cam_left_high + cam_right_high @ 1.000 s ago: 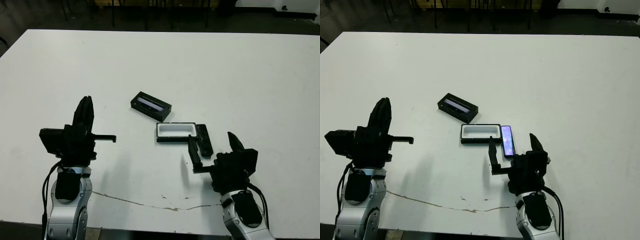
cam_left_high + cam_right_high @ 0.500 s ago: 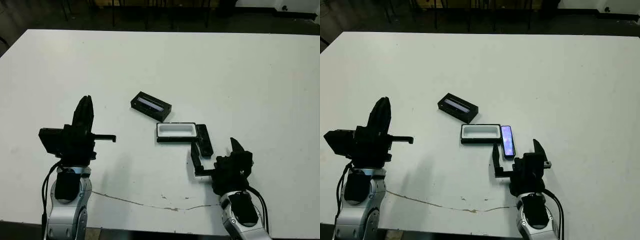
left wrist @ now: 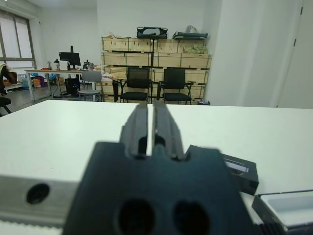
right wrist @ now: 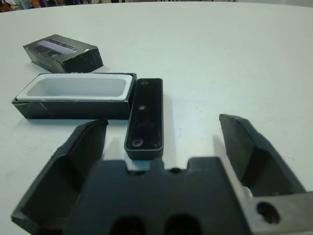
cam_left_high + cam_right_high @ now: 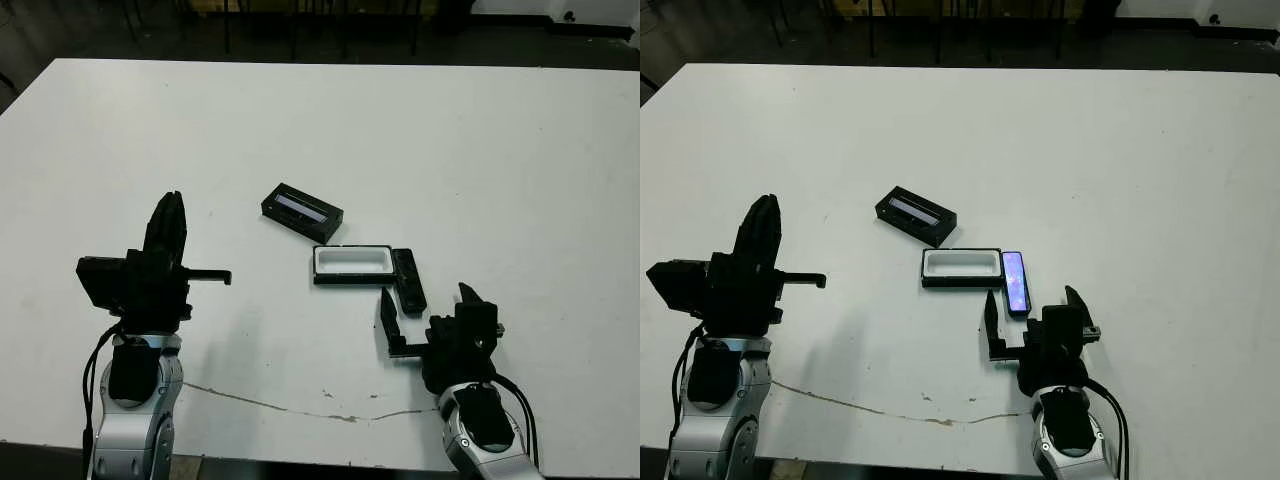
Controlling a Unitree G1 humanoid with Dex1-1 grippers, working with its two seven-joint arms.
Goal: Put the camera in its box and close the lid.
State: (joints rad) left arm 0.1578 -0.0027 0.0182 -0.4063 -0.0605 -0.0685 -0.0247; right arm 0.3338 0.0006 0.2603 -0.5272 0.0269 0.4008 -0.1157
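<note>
Just ahead of the spread right gripper (image 4: 161,147), the camera (image 4: 145,116), untouched.

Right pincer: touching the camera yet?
Apart. The right wrist view shows the right pincer open, both fingers clear of the camera, with white table showing between them.

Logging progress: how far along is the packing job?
Nothing is packed yet. The camera lies on the table beside the empty box. The open right gripper lines up on the camera; the left gripper waits shut. Left: grasp, insert, fit the lid.
</note>
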